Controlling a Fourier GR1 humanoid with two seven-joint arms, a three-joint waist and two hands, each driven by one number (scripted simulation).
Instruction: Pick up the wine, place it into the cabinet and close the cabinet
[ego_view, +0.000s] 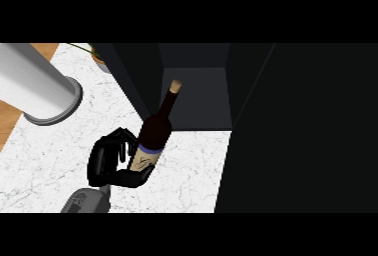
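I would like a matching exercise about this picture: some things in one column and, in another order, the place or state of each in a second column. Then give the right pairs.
Things:
1. wine bottle
2. left hand
3. grey cylinder
4. cabinet

Places or states:
A. stands at the counter's upper left, partly over its edge
B. open, its dark inside showing behind the bottle's neck
C. held, neck pointing toward the cabinet
D. curled round the bottle's labelled lower part

Pairs: 1-C, 2-D, 3-A, 4-B
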